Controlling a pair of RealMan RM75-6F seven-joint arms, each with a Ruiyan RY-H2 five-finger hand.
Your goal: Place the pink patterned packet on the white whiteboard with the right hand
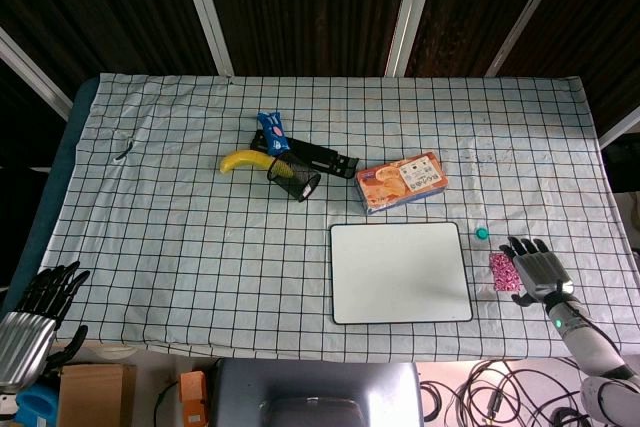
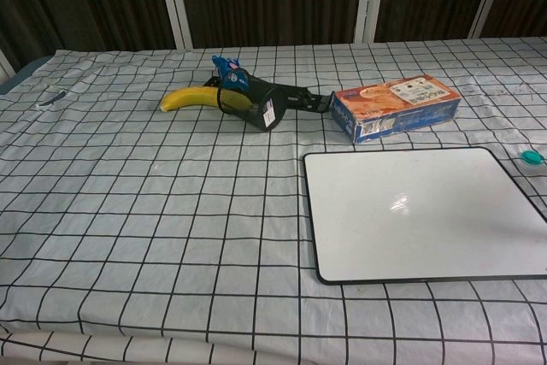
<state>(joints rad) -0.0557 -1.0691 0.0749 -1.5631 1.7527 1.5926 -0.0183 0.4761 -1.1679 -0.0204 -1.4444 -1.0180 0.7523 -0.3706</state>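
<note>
The pink patterned packet [image 1: 502, 272] lies on the checked cloth just right of the white whiteboard [image 1: 400, 272], which is bare. My right hand [image 1: 536, 269] hovers beside the packet's right edge, fingers spread and holding nothing; whether it touches the packet is unclear. My left hand [image 1: 38, 312] hangs off the table's front left corner, fingers apart and empty. In the chest view the whiteboard [image 2: 419, 211] shows at the right; the packet and both hands are out of that frame.
An orange snack box [image 1: 401, 181] lies just behind the whiteboard. Further left are a black mesh cup [image 1: 293, 179], a banana [image 1: 250, 161], a blue packet [image 1: 272, 132] and a black bar [image 1: 325, 159]. A small teal cap [image 1: 482, 233] sits near the whiteboard's far right corner.
</note>
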